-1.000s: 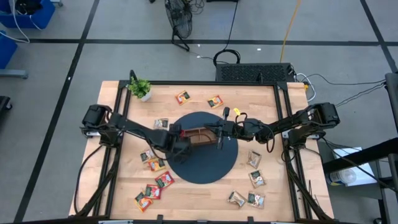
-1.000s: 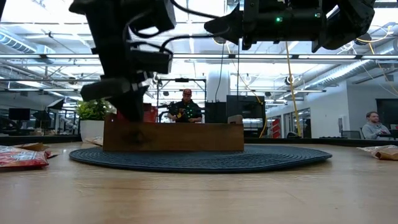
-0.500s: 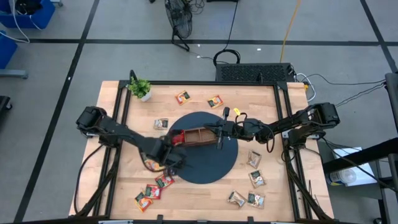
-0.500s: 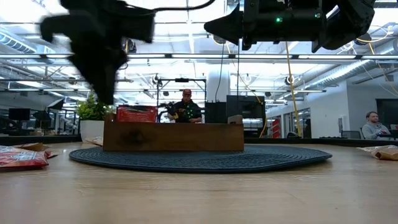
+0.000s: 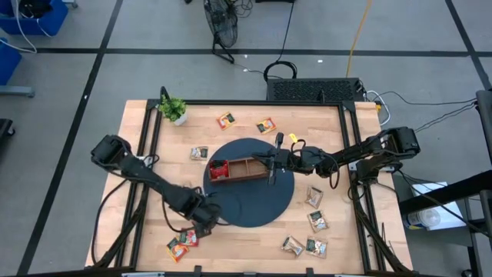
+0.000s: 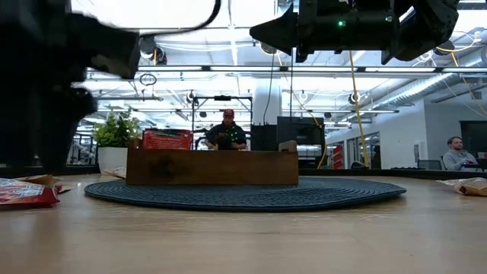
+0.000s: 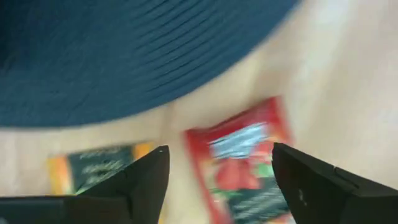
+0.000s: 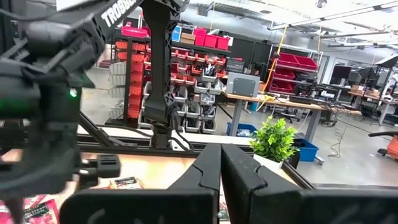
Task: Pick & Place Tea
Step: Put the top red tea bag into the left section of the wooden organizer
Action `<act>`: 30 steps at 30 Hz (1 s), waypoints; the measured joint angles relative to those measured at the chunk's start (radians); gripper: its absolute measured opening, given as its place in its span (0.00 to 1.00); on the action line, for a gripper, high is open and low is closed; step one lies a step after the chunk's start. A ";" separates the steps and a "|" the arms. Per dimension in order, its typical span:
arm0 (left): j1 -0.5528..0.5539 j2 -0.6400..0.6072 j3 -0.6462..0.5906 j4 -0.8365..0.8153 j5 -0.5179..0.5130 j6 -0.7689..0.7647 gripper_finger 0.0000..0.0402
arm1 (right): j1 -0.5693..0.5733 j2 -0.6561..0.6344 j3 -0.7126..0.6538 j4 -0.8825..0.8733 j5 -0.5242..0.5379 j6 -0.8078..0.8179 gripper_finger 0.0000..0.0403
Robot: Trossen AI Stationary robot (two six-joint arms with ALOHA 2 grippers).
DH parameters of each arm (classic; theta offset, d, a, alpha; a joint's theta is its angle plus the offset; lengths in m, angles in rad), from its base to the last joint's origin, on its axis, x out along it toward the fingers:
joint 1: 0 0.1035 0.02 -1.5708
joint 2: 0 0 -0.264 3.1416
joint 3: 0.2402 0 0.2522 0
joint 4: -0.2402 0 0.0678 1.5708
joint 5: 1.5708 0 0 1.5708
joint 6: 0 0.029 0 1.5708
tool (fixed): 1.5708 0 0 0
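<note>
The left pincer [image 7: 217, 177] hangs low over the front-left stretch of the tabletop [image 5: 246, 238], fingers spread wide and holding nothing. Directly beneath it lies a red sachet [image 7: 245, 162], framed between the two fingers, with an orange-edged sachet [image 7: 93, 165] just beside it and the rim of the dark round mat [image 7: 124, 56] just beyond.

Progress looks early. One red sachet [image 5: 218, 167] sits in the end compartment of the wooden tray [image 5: 244, 169], the end nearer this pincer; the other compartments appear bare. Most of the tea is unpicked: a cluster right around the left pincer [image 5: 184, 240], and others well away near the plant [image 5: 174, 108] and past the right arm.

The right pincer [image 5: 270, 165] hovers over the tray's far end, fingers pressed together, carrying nothing I can see.

Now the views. From overhead, the left pincer's fingers are lost under the arm; the wrist view alone shows them apart and centred on the red packet. The low view adds the placed sachet [image 6: 167, 139] standing up above the tray wall, and people in the room behind.
</note>
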 joint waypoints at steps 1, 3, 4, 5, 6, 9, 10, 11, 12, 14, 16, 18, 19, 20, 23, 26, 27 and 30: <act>0.004 0.000 -0.016 -0.001 0.004 -0.019 0.71 | 0.002 0.000 0.000 0.000 0.000 0.003 0.00; 0.009 0.000 -0.045 0.003 0.021 -0.058 0.72 | 0.007 0.000 0.000 0.000 0.000 0.001 0.00; 0.011 0.000 -0.060 0.019 0.041 -0.072 0.72 | 0.011 0.000 0.000 0.000 0.000 -0.002 0.00; 0.012 0.000 -0.076 0.045 0.065 -0.079 0.71 | 0.013 0.000 0.000 0.000 0.000 -0.006 0.00; 0.012 -0.005 -0.093 0.075 0.082 -0.081 0.71 | 0.013 0.000 0.000 0.000 0.000 -0.008 0.00; 0.013 -0.008 -0.130 0.177 0.144 -0.070 0.69 | 0.013 0.000 0.000 0.000 -0.001 -0.008 0.00; 0.013 -0.008 -0.138 0.201 0.160 -0.063 0.68 | 0.013 0.000 0.000 0.001 0.000 -0.008 0.00; 0.012 -0.008 -0.141 0.225 0.169 -0.060 0.68 | 0.013 0.000 0.000 0.003 0.000 -0.008 0.00; 0.012 -0.007 -0.142 0.237 0.178 -0.054 0.67 | 0.013 0.000 0.000 0.003 0.000 -0.008 0.00; 0.015 -0.006 -0.142 0.244 0.185 -0.035 0.66 | 0.013 0.000 0.000 0.004 0.000 -0.008 0.00; 0.017 -0.005 -0.139 0.252 0.193 -0.011 0.65 | 0.013 0.000 0.000 0.004 0.000 -0.008 0.00; 0.016 -0.004 -0.135 0.265 0.195 0.009 0.63 | 0.013 0.000 0.000 0.006 0.000 -0.009 0.00; 0.019 -0.004 -0.136 0.265 0.195 0.010 0.63 | 0.013 0.000 0.000 0.006 0.000 -0.009 0.00; 0.022 -0.004 -0.137 0.266 0.196 0.012 0.62 | 0.013 0.000 0.000 0.006 0.001 -0.010 0.00; 0.028 -0.003 -0.137 0.264 0.178 0.006 0.61 | 0.013 0.000 0.000 0.006 0.001 -0.011 0.00; 0.031 -0.002 -0.138 0.273 0.156 -0.001 0.59 | 0.013 0.000 0.000 0.006 0.002 -0.012 0.00; 0.031 0.004 -0.143 0.292 0.140 0.000 0.58 | 0.013 0.000 0.000 0.006 0.002 -0.012 0.00; 0.033 0.015 -0.157 0.350 0.124 0.002 0.55 | 0.012 0.000 0.000 0.006 0.002 -0.012 0.00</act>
